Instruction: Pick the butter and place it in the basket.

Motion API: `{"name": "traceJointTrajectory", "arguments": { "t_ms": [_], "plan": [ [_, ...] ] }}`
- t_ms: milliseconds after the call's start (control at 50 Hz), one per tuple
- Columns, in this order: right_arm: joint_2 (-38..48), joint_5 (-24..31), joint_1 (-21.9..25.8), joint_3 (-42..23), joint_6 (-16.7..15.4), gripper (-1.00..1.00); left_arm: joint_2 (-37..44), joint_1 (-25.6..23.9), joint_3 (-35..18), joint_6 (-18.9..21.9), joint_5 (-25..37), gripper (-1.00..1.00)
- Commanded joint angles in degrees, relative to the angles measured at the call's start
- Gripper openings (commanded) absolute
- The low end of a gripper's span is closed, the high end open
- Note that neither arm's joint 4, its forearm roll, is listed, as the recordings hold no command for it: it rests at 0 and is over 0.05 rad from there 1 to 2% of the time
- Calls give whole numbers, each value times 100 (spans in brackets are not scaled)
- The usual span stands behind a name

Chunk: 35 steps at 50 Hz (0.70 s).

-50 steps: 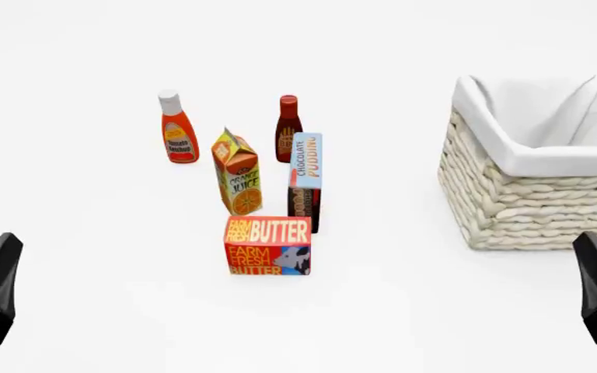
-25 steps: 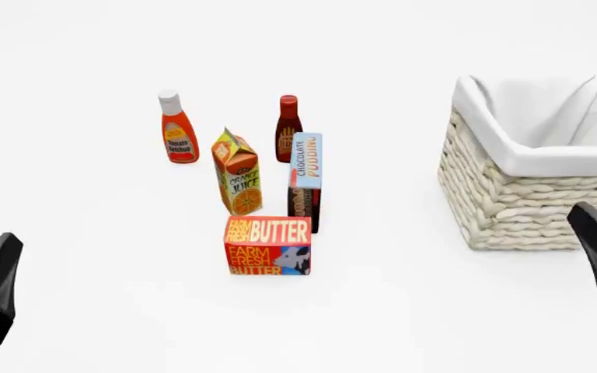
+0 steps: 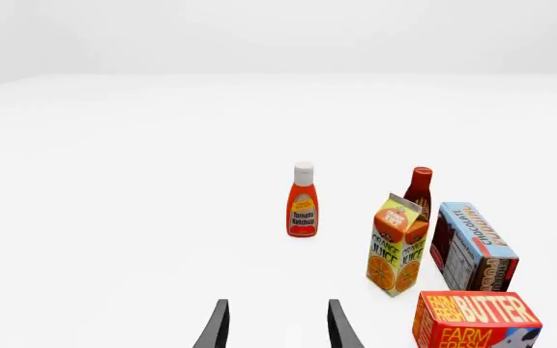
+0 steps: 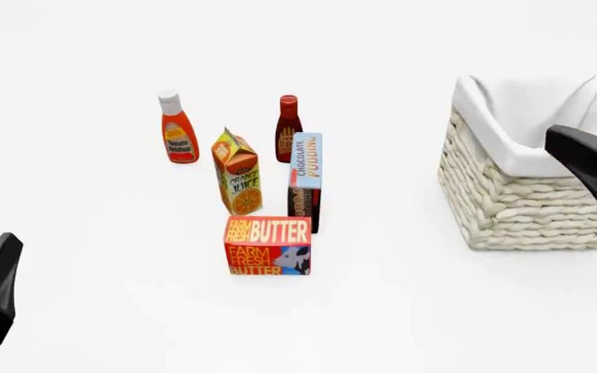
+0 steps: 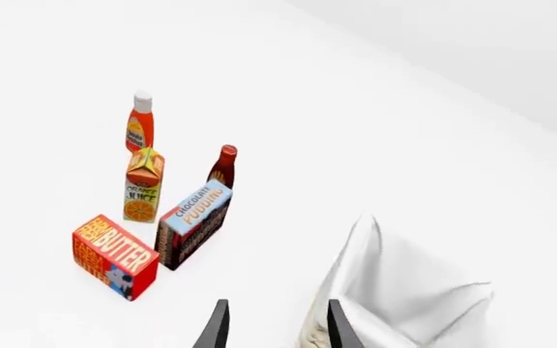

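Observation:
The butter (image 4: 267,246), a red and orange box with a cow picture, stands on the white table at the front of the grocery group; it also shows in both wrist views (image 3: 477,319) (image 5: 114,256). The basket (image 4: 527,210), cream woven with a white cloth lining, stands at the right (image 5: 394,290). My right gripper (image 4: 578,159) hangs raised in front of the basket's near right side, open and holding nothing (image 5: 278,308). My left gripper (image 4: 3,256) sits low at the near left, open and holding nothing (image 3: 278,308), well left of the butter.
Behind the butter stand a blue-and-brown chocolate pudding box (image 4: 305,183) and an orange juice carton (image 4: 237,172). Farther back are a tomato ketchup bottle (image 4: 178,128) and a dark red sauce bottle (image 4: 288,128).
My right gripper has risen from the near right edge and moved forward, and it now overlaps the basket in the front view. The left gripper and the groceries have not moved.

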Motion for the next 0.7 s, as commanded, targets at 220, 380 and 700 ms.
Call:
{"name": "traceJointTrajectory", "arguments": {
  "t_ms": [220, 380, 700],
  "plan": [
    [1384, 694, 463, -1023, -721, 100, 0, 0, 0, 0, 0, 100],
    [1965, 1001, 548, -1246, -937, 100, 0, 0, 0, 0, 0, 100],
    [2673, 1242, 629, -1527, -1482, 100, 0, 0, 0, 0, 0, 100]
  ]
}}
